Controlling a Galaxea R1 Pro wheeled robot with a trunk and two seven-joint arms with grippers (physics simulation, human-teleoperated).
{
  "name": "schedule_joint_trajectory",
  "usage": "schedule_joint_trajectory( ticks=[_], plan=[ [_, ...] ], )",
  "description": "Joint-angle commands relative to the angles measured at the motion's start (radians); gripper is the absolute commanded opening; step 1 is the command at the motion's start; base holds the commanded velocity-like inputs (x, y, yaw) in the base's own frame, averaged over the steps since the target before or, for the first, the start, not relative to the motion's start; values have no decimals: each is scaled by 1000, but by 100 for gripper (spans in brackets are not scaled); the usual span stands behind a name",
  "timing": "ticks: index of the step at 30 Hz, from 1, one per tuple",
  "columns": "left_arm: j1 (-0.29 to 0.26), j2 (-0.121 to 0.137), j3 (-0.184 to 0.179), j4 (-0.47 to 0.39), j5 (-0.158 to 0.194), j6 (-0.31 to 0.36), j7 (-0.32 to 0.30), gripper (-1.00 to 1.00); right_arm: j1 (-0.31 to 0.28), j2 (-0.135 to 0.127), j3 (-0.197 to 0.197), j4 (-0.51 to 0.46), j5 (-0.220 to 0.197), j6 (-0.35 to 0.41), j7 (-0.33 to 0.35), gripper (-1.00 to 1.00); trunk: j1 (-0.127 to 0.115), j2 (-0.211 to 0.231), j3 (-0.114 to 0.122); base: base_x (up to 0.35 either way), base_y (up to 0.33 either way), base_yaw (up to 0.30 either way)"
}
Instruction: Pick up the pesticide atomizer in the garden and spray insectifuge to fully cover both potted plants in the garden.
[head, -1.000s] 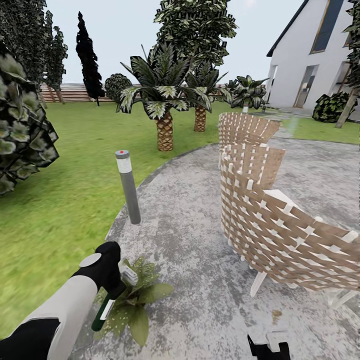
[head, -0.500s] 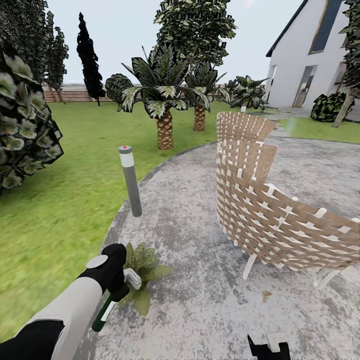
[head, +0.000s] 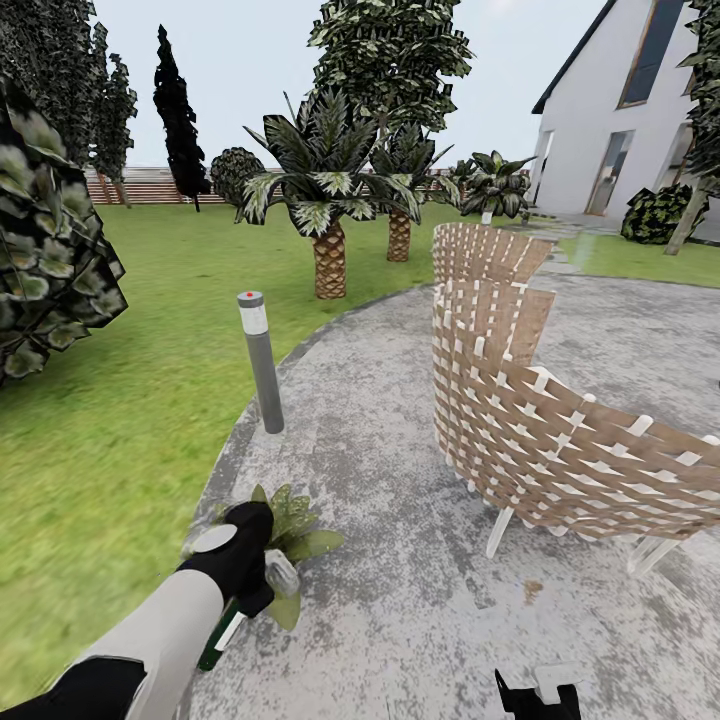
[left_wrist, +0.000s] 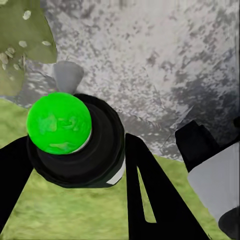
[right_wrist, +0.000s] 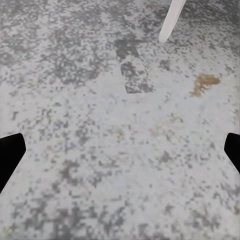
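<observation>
my left claw (head: 243, 578) clamping tight round the pesticide atomizer (head: 222, 634), hanging right over the near potted plant (head: 296, 535) at the paving's edge, right claw (right_wrist: 120, 150) gaping wide over bare paving (head: 400, 480)

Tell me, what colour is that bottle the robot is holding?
Dark green with a white label, best seen in the head view: the pesticide atomizer in the left end effector.
</observation>
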Motion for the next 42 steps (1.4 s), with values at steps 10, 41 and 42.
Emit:
schedule_joint_trajectory(
  ticks=[10, 41, 42],
  plan=[
    [3, 2, -22, 8, -15, 32, 6, -100, -1, 0, 7, 0, -11, -3, 3, 100, 0, 0, -1, 0, 0, 0],
    [44, 34, 143, 2, -18, 31, 17, -100, -1, 0, 7, 1, -8, -3, 3, 100, 0, 0, -1, -20, -6, 0],
    [46, 33, 142, 3, -17, 31, 17, -100, -1, 0, 7, 1, -8, -3, 3, 100, 0, 0, -1, -25, -8, 0]
  ],
)
